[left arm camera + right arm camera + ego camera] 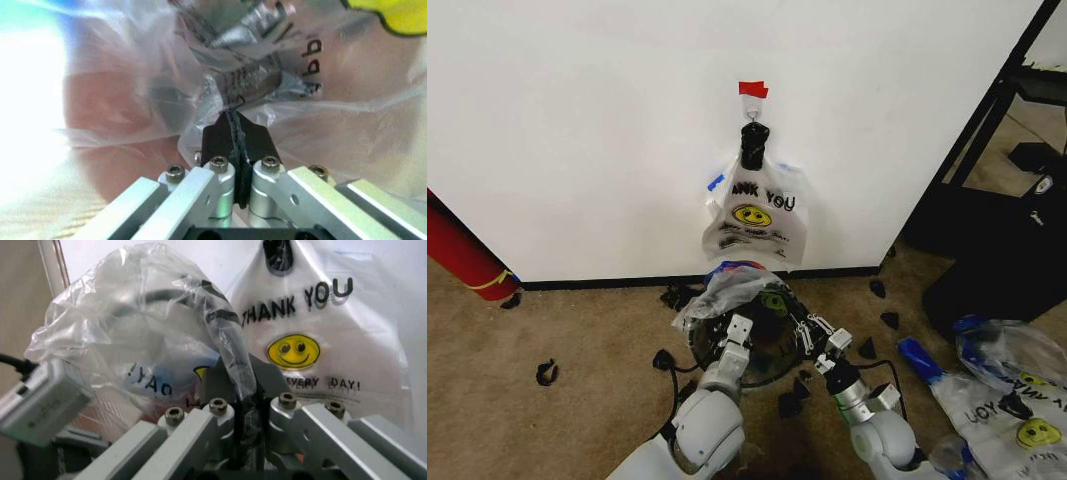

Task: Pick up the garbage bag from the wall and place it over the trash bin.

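- My left gripper [738, 331] is pinched fully closed on a fold of the garbage bag [732, 290], as the left wrist view shows, with film [253, 75] bunched ahead of the black pads.
- My right gripper [823, 340] is likewise clamped tight on a twisted strand of the same bag [147, 330], the plastic running between its fingers.
- Both arms reach forward and down from my shoulders, wrists low, one at each side of the trash bin [762, 345], which stands on the carpet just before the wall [577, 120].
- The bag lies crumpled over the bin's far rim, not yet spread around the mouth.
- Risk, as I judge it: the film is thin, and pulling my two grips apart too hard could tear it or slip it from the pads; the light wire bin could also tip if the bag snags its rim.
- Behind, a bunch of like-printed bags [757, 215] hangs by a black clip [754, 143] from the hook under red tape [752, 90]; drifting forward could catch it.
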Controlling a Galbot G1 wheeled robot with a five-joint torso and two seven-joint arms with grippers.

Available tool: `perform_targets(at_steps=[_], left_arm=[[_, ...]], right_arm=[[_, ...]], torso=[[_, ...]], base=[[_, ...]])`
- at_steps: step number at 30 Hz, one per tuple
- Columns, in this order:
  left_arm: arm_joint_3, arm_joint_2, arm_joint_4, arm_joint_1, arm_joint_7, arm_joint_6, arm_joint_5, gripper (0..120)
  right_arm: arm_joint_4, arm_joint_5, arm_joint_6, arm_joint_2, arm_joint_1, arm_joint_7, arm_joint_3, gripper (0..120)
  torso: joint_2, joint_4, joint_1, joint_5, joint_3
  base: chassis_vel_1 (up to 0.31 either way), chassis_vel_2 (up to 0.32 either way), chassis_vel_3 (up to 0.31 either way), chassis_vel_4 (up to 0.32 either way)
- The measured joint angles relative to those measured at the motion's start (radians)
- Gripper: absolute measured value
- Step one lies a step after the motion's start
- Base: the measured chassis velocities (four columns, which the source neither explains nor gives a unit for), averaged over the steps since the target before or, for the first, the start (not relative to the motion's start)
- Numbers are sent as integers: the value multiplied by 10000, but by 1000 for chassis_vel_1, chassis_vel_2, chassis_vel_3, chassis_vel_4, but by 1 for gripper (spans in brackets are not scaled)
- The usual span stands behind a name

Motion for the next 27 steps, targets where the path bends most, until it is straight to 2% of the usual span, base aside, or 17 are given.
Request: perform_targets(at_steps=[6, 12, 21, 27], left_arm=[[-432, 169, -175, -16, 95, -207, 98, 0], [-693, -49, 351, -582, 82, -394, -69, 0], [-387, -452, 912, -753, 70, -362, -22, 0], [-199, -593, 1073, -769, 87, -276, 66, 0]], right_arm=[[6, -53, -35, -15, -109, -41, 2, 1], [114, 44, -38, 23, -297, -528, -57, 1], [147, 69, 71, 111, -442, -1073, -247, 1], [102, 23, 142, 160, -419, -996, -265, 1]], torso=[[0, 1, 0, 0, 0], [0, -1, 0, 0, 0], [0, -2, 0, -2, 1], [0, 2, 0, 0, 0]], base=[[0, 0, 0, 0], [0, 0, 0, 0], [0, 0, 0, 0], [0, 0, 0, 0]])
